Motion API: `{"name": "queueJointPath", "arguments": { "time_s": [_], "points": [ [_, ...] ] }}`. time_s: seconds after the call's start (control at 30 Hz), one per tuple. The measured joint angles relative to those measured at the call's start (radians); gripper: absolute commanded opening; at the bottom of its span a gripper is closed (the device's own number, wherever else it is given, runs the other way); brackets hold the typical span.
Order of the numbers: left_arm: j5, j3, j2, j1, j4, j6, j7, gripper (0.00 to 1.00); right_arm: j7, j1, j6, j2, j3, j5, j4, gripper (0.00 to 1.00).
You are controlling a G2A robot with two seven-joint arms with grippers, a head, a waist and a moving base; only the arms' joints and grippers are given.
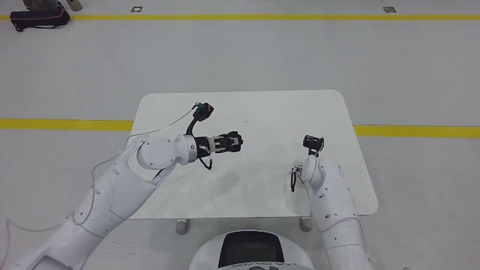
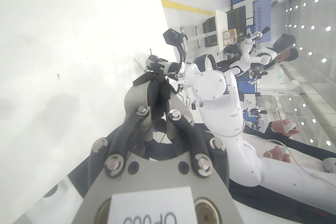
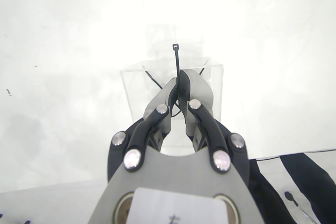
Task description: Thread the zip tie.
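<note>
My right gripper is shut on a black zip tie, which stands out straight past the fingertips and ends in its small square head. Right under it sits a clear plastic box with more thin black ties lying crossed inside. In the top view the right gripper points down near the table's front right. My left gripper hovers over the middle of the table, apart from the right one, fingers pressed together with nothing visible between them. Its wrist view shows the right gripper farther off.
The white table has rounded corners; its surface carries only a few small dark specks. A small scrap lies on the tabletop. Black cables hang from the right wrist, above the table.
</note>
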Motion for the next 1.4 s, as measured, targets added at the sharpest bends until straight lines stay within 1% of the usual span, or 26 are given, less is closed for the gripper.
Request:
{"name": "queueJointPath", "arguments": {
  "time_s": [0.5,0.63,0.73,0.83,0.93,1.03,1.07,1.1,1.13,1.33,1.4],
  "points": [
    [0.000,0.000,0.000,0.000,0.000,0.000,0.000,0.00,0.038,-0.084,0.000,0.015,-0.017,0.000,-0.188,0.00],
    [0.000,0.000,0.000,0.000,0.000,0.000,0.000,0.00,0.048,-0.108,0.000,0.014,-0.005,0.001,-0.264,0.00],
    [0.000,0.000,0.000,0.000,0.000,0.000,0.000,0.00,0.050,-0.124,-0.001,0.011,0.012,0.040,-0.324,0.00],
    [0.000,0.000,0.000,0.000,0.000,0.000,0.000,0.00,0.031,-0.139,-0.042,0.014,0.042,0.129,-0.374,0.00],
    [0.000,0.000,0.000,0.000,0.000,0.000,0.000,0.00,0.005,-0.151,-0.121,0.020,0.090,0.252,-0.405,0.00],
    [0.000,0.000,0.000,0.000,0.000,0.000,0.000,0.00,-0.022,-0.159,-0.220,0.028,0.137,0.384,-0.421,0.00],
    [0.000,0.000,0.000,0.000,0.000,0.000,0.000,0.00,-0.031,-0.162,-0.265,0.032,0.155,0.434,-0.423,0.00],
    [0.000,0.000,0.000,0.000,0.000,0.000,0.000,0.00,-0.034,-0.164,-0.289,0.034,0.164,0.457,-0.423,0.00],
    [0.000,0.000,0.000,0.000,0.000,0.000,0.000,0.00,-0.035,-0.164,-0.298,0.034,0.166,0.465,-0.423,0.00],
    [0.000,0.000,0.000,0.000,0.000,0.000,0.000,0.00,-0.034,-0.164,-0.289,0.034,0.164,0.460,-0.422,0.00],
    [0.000,0.000,0.000,0.000,0.000,0.000,0.000,0.00,-0.049,-0.169,-0.308,0.035,0.160,0.480,-0.413,0.00]
  ]
}}
